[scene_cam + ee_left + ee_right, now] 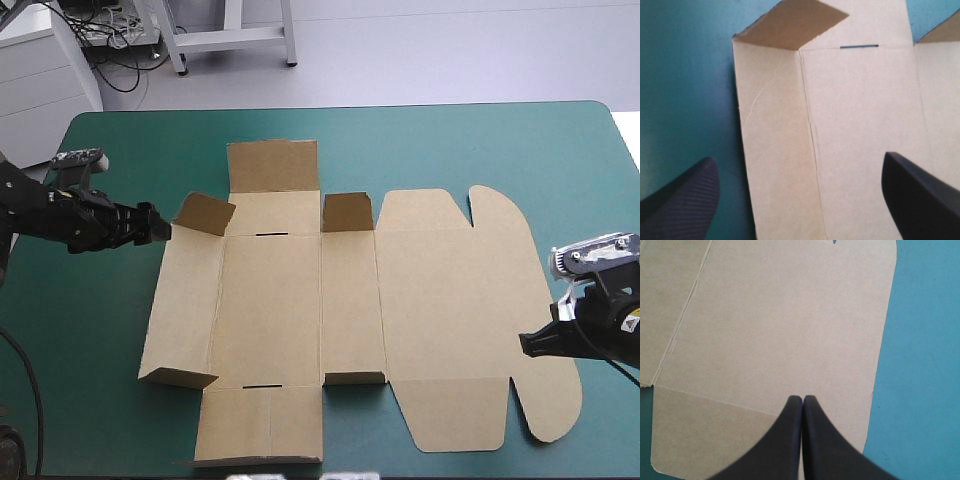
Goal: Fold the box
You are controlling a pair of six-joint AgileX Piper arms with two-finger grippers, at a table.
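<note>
Looking down in the high view, I found the box (300,300) flat at mid-tabletop (110,150), long axis left to right, lid rightward. Only small corner flaps stood, so I judged most folding remained.
Left wrist view: left hand (797,159) open over the box's left panel.
Right wrist view: right hand (803,399) closed, seemingly empty, over the lid's edge.

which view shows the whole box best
The high view: the box lies entire, mostly flat. The left wrist view shows only its left panels and two raised flaps; the right wrist view only its lid end.
</note>
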